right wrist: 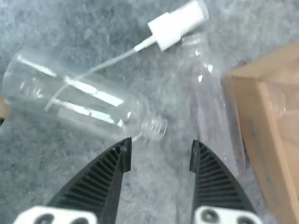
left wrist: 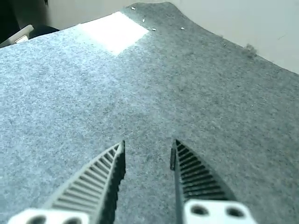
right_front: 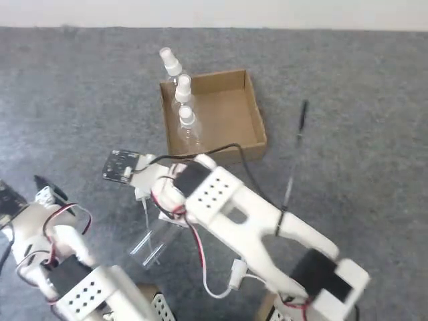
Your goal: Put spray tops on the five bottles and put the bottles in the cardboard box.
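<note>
Cardboard box (right_front: 225,115) holds three topped bottles (right_front: 188,125) — left end effector (left wrist: 148,143), right end effector (right wrist: 161,142): apart.

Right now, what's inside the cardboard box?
Three capped bottles stand along one wall of the cardboard box; the rest of its floor shows bare. The near wall hides a strip behind it.

grey carpet (right_front: 348,73), pale wall (right_front: 214,12)

Grey felt-covered table (right_front: 348,80). Directly on it lie an open cardboard box (right_front: 258,124); near the box, two clear uncapped bottles (right wrist: 70,100) (right wrist: 212,112) on their sides; and a loose white spray top (right wrist: 177,23) beside them.
</note>
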